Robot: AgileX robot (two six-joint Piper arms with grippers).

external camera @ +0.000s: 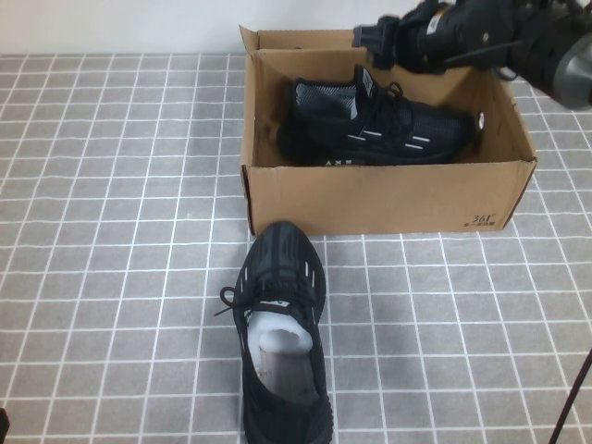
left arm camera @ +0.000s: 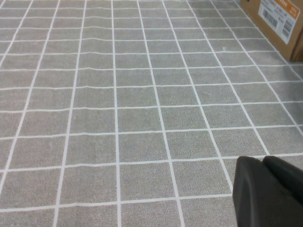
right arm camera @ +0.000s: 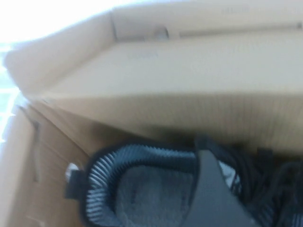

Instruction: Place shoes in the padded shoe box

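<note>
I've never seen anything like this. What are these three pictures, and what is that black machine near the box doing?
It is a two-armed robot. The high view looks down at a tiled table. One shoe in the box lies inside the cardboard box; the other shoe still lies on the table in front. The right gripper hovers over the box's far edge; its wrist camera looks down into that shoe's opening. The left gripper shows only as a dark tip above bare tiles. Neither clearly holds anything.

Counted two black sneakers (external camera: 375,125) (external camera: 280,338), one cardboard box (external camera: 379,197), two grippers: right (external camera: 363,39), left (left arm camera: 267,194).
</note>
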